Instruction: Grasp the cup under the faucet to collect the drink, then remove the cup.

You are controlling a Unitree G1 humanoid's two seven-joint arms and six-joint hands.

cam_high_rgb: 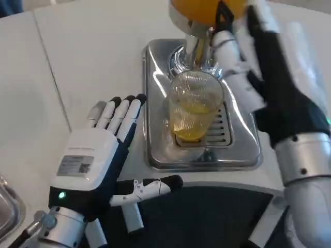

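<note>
A clear plastic cup [194, 106] stands upright on the chrome drip tray [155, 103], directly under the faucet [195, 49]. It holds yellow drink in its lower part. My right hand [269, 67] reaches up beside the faucet, its black palm facing the dispenser and one white finger [227, 46] lying against the tap by the black lever [223, 15]. Its fingertips are blurred and cut off by the top edge, so its grip is unclear. My left hand [103, 150] hovers above the table left of the tray, fingers spread, holding nothing and apart from the cup.
The orange drink tank [201, 8] sits above the faucet at the top edge. A slotted grate [220, 126] lies in the tray under and to the right of the cup. A metal object [8, 206] shows at the lower left edge. White table stretches to the left and back.
</note>
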